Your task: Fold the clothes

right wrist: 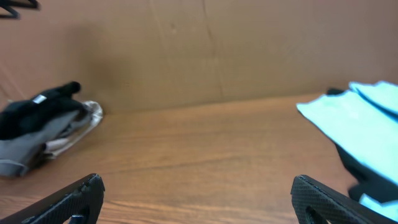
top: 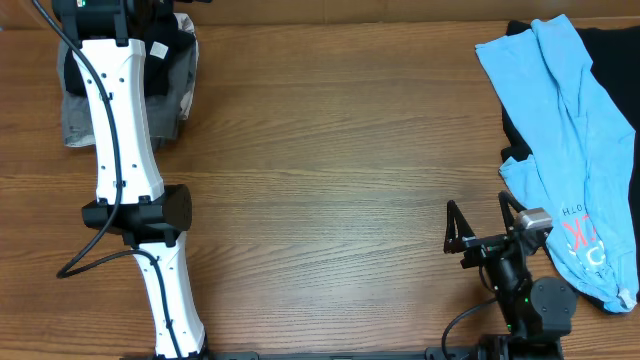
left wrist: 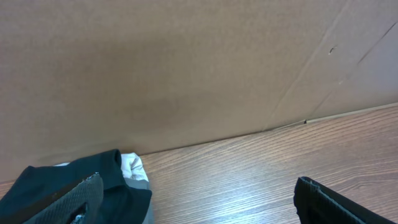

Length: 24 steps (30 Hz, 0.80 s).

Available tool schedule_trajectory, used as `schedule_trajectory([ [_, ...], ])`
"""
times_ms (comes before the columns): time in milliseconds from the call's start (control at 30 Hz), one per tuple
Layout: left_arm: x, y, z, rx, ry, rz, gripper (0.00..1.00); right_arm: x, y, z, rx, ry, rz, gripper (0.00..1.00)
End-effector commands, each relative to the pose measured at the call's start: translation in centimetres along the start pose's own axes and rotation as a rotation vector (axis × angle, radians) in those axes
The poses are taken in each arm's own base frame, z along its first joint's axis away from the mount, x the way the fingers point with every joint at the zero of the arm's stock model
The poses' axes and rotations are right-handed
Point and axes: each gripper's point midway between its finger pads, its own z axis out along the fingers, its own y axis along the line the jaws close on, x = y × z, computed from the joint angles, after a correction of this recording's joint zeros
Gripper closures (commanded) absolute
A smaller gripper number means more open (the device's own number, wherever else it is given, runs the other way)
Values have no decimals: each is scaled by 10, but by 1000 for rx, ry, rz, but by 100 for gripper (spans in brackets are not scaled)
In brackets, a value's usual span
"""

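Note:
A light blue shirt [top: 570,130] lies crumpled at the far right, partly over a black garment [top: 610,50]; both also show at the right edge of the right wrist view, the blue shirt [right wrist: 354,118] on top. A pile of grey and black clothes [top: 175,75] sits at the far left corner. My left arm [top: 115,110] reaches over that pile. My left gripper [left wrist: 196,199] is open, its left finger high above the black cloth [left wrist: 56,186], nothing between the fingers. My right gripper [top: 478,215] is open and empty near the front edge, left of the blue shirt.
A brown cardboard wall [left wrist: 186,68] stands along the table's far edge. The wooden table [top: 330,170] stretches bare between the left pile and the right clothes. The pile also shows far left in the right wrist view [right wrist: 43,118].

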Motion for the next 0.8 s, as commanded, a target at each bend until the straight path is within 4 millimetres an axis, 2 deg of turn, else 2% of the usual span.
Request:
schedule_trajectory([
  [0,1,-4,2,14,2,-12,0,11,-8,0,37,-5,11,0],
  [167,1,-4,2,15,2,-12,0,28,-16,1,63,-1,13,0],
  [467,1,-5,2,17,2,-11,0,12,-17,-3,76,-73,-6,0],
  [767,1,-5,2,16,2,-11,0,14,-17,-3,78,-65,-4,0],
])
